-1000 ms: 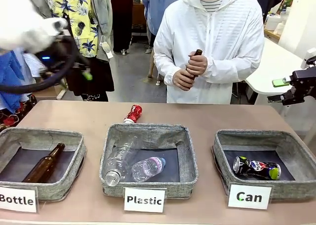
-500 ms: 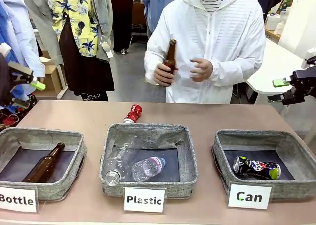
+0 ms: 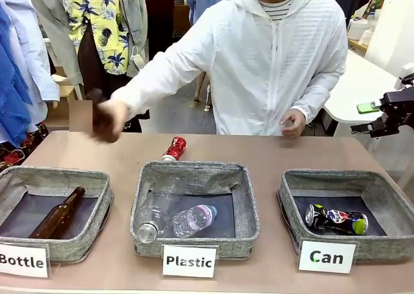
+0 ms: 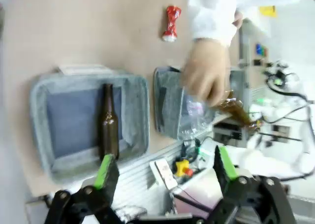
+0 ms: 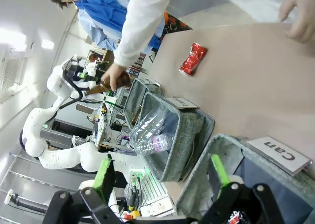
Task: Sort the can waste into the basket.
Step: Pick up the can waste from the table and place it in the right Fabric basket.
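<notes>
Red can [image 3: 174,148] on its side on the bare worktop [image 3: 272,155], just behind the Plastic basket [image 3: 240,239] and well apart from the Can basket [image 3: 290,210]. Dark can [image 3: 336,219] already inside the Can basket, lying flat. Right claw [image 3: 363,118] at the far right, fingers spread, holding nothing. Left claw [image 4: 165,161] also spread wide and empty. Person's hand [image 3: 107,119] over the left end of the worktop, blurred, with a brown bottle [image 4: 239,112].
</notes>
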Tool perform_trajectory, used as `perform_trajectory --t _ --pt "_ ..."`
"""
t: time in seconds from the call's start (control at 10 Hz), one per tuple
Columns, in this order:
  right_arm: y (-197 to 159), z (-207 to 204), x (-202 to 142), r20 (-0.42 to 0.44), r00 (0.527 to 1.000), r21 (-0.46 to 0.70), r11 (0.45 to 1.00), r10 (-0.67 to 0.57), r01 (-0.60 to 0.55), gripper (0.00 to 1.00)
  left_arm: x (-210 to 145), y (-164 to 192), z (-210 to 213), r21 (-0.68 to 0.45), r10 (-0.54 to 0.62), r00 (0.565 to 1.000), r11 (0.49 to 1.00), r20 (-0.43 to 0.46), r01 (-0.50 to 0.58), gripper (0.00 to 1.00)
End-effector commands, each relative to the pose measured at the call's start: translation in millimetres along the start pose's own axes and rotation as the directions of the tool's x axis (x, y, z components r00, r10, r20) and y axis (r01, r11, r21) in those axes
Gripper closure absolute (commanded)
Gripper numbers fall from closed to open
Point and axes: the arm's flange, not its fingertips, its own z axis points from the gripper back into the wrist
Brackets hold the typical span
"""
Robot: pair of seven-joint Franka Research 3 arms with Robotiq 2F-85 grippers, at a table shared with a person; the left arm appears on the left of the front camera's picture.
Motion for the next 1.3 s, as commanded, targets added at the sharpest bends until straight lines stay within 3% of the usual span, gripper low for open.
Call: perform_trajectory --t 0.0,0.2,0.5,1.2 --pt "1.7 2.1 0.8 -0.004 1.0 0.007 1.0 0.021 -0.021 0.0 -62.2 35.4 49.8 -0.116 0.072 0.985 0.992 0.156 -0.054 0.0" --pt "1.7 2.1 0.8 -0.004 1.0 0.007 1.0 0.021 -0.021 0.0 -129.5 69.4 59.8 -0.175 0.134 0.96 0.98 0.244 -0.092 0.0" --pt "1.7 2.1 0.8 -0.004 1.0 0.007 1.0 0.021 -0.021 0.0 -158.8 96.0 50.5 -0.228 0.168 0.947 0.968 0.274 -0.106 0.0" --pt "1.7 2.1 0.8 -0.004 1.0 0.007 1.0 0.021 -0.021 0.0 -87.8 29.5 28.1 -0.086 0.115 0.977 0.991 0.178 -0.101 0.0"
